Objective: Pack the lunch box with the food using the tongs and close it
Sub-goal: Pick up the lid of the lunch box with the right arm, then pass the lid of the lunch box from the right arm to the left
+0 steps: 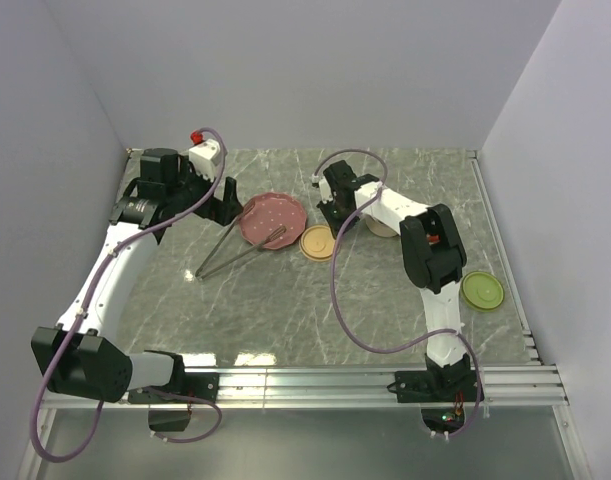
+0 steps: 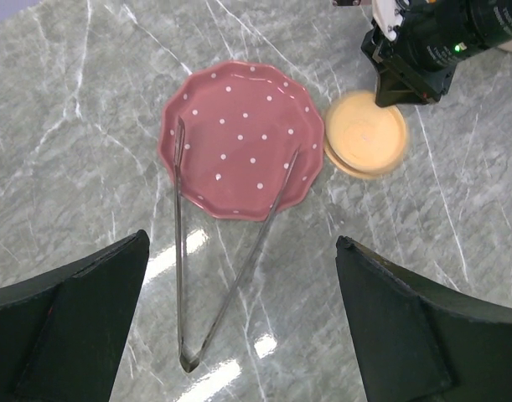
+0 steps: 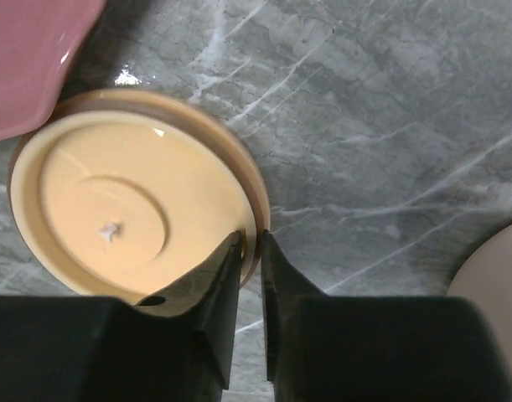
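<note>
The grey metal tongs [image 1: 235, 252] [image 2: 178, 251] lie on the table, their two tips resting on the bare pink dotted plate [image 1: 270, 212] [image 2: 239, 126] and their joined end towards me. My left gripper [image 1: 225, 205] [image 2: 243, 251] hangs open above the tongs and touches nothing. My right gripper [image 1: 330, 218] [image 3: 251, 243] is shut on the rim of a round pale-orange dish [image 1: 316, 242] [image 2: 366, 134] [image 3: 130, 209] beside the plate, one finger inside the rim and one outside. A bit of red-orange food shows near my right arm's elbow.
A round green lid [image 1: 482, 290] lies at the right, near the right arm's elbow. A beige round container [image 1: 380, 228] [image 3: 499, 293] sits partly hidden behind the right forearm. Grey walls close the table on three sides.
</note>
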You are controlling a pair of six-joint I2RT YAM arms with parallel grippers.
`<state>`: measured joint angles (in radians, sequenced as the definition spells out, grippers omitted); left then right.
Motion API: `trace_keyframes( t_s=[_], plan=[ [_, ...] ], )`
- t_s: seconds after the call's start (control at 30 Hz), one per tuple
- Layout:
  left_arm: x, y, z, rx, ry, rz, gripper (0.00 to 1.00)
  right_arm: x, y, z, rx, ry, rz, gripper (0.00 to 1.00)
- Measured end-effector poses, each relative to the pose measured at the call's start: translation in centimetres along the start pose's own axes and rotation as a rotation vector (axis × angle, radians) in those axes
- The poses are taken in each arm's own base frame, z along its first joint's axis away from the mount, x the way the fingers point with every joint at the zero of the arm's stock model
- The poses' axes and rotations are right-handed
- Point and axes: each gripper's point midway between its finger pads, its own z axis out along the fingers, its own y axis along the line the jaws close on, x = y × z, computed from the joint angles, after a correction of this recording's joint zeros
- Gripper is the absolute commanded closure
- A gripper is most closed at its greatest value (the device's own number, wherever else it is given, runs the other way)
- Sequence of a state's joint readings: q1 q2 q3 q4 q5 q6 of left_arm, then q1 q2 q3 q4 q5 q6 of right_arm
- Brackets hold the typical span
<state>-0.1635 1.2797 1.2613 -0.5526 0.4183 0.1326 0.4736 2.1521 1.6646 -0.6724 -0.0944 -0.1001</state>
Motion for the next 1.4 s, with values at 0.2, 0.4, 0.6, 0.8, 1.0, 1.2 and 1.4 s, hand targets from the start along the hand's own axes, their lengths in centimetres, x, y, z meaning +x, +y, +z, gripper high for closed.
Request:
trace_keyframes(
  t_s=[0.2, 0.4, 0.6, 0.8, 1.0, 1.2, 1.4],
  plan=[
    [-0.6, 0.0, 0.0, -0.006, -0.023, -0.015, 0.01, 0.0, 0.0, 0.0, -0.006, -0.001, 0.005, 1.0],
    [-3.0, -1.8, -0.9, 0.087, -0.058, -0.038, 0.01, -0.8, 0.4, -2.5, -0.092, -0.055, 0.044, 1.0],
    [-5.8, -6.7, -2.2, 0.357, -0.142, -0.125, 0.07, -5.8, 1.4, -12.9, -0.245, -0.343, 0.071, 1.0],
    [-4.2, -10.5, -1.8, 0.633, -0.131, -0.382, 0.15, -9.3, 5.3, -23.0, -0.434, -0.624, 0.004, 1.0],
    [-3.7, -12.1, -2.0, 0.792, -0.18, -0.563, 0.3, -8.8, 7.7, -23.9, -0.579, -0.645, 0.009, 1.0],
    [-6.2, -14.1, -4.3, 0.915, -0.298, -0.556, 0.34, -7.8, 8.7, -23.1, -0.65, -0.606, 0.034, 1.0],
    [-7.4, -14.7, -4.4, 0.962, -0.343, -0.6, 0.4, -7.5, 9.3, -23.6, -0.688, -0.62, 0.022, 1.0]
  ],
)
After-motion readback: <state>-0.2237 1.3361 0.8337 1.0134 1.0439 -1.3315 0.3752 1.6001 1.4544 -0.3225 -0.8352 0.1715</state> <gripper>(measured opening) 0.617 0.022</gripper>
